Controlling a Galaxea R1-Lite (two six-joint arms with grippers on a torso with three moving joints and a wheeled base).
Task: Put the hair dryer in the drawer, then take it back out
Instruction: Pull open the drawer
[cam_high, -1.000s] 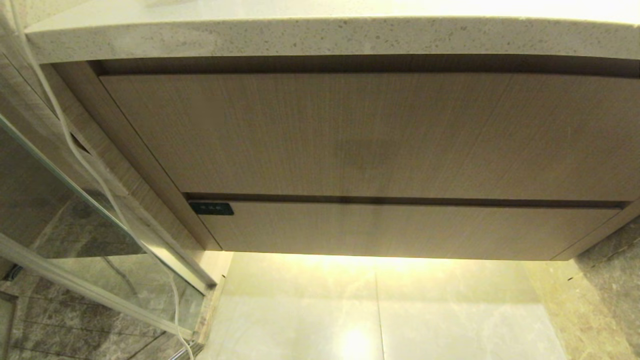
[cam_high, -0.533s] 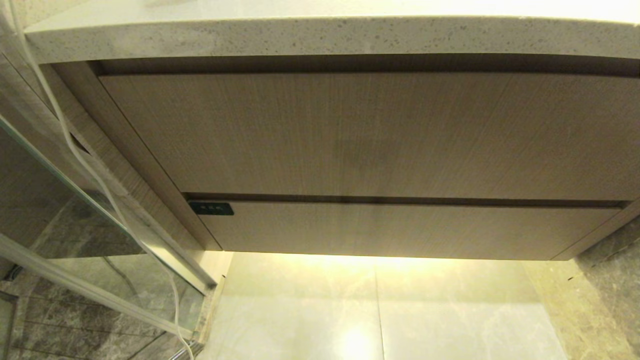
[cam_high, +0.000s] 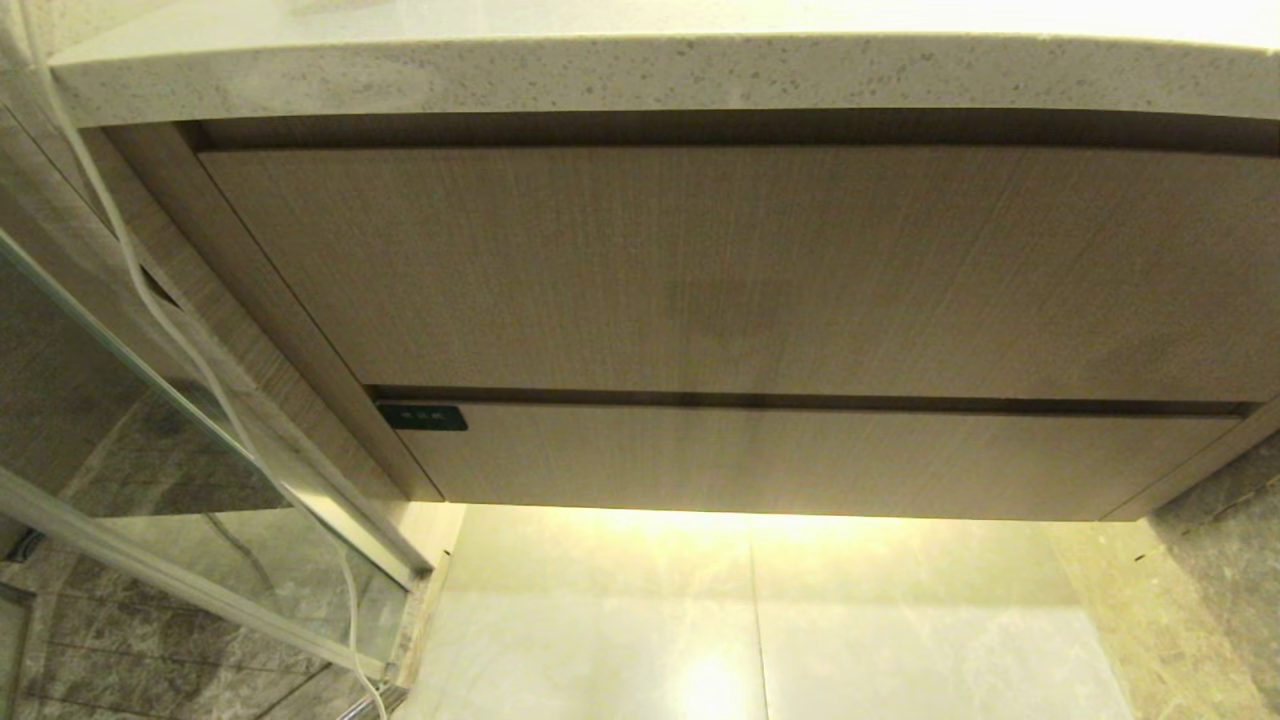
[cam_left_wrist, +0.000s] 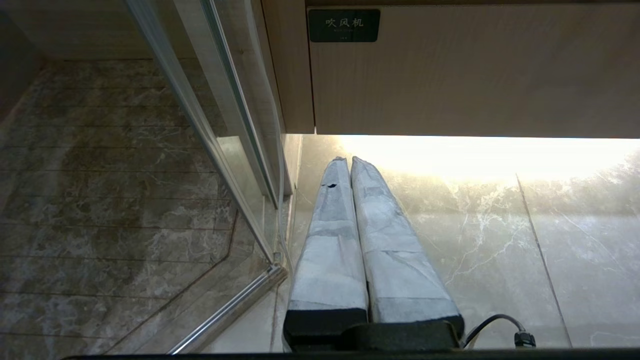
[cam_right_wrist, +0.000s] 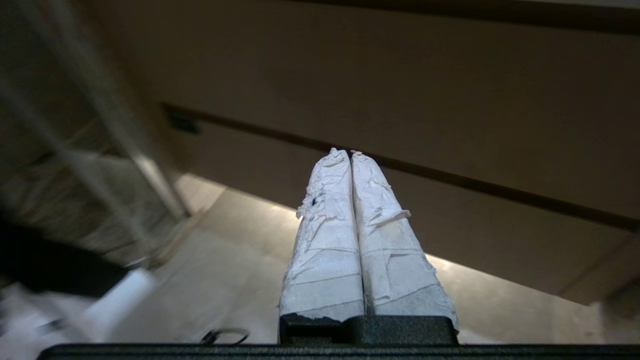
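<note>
The drawer (cam_high: 800, 460) is the low, wide wood-grain front under the vanity, pushed in flush, with a small dark label (cam_high: 422, 417) at its upper left corner. The same drawer (cam_left_wrist: 475, 85) and label (cam_left_wrist: 343, 25) fill the far side of the left wrist view. My left gripper (cam_left_wrist: 348, 159) hangs shut and empty over the floor below the drawer's left end. My right gripper (cam_right_wrist: 346, 152) is shut and empty, pointing at the dark gap above the drawer (cam_right_wrist: 350, 200). Neither arm shows in the head view. The hair dryer is out of view.
A taller wood-grain panel (cam_high: 740, 270) sits above the drawer under a speckled stone countertop (cam_high: 640, 70). A glass shower partition with a metal frame (cam_high: 200, 590) stands at the left, with a white cord (cam_high: 150, 300) hanging along it. Pale marble floor (cam_high: 750, 620) lies below.
The head view shows no change; vanity, drawer and cord stand as before.
</note>
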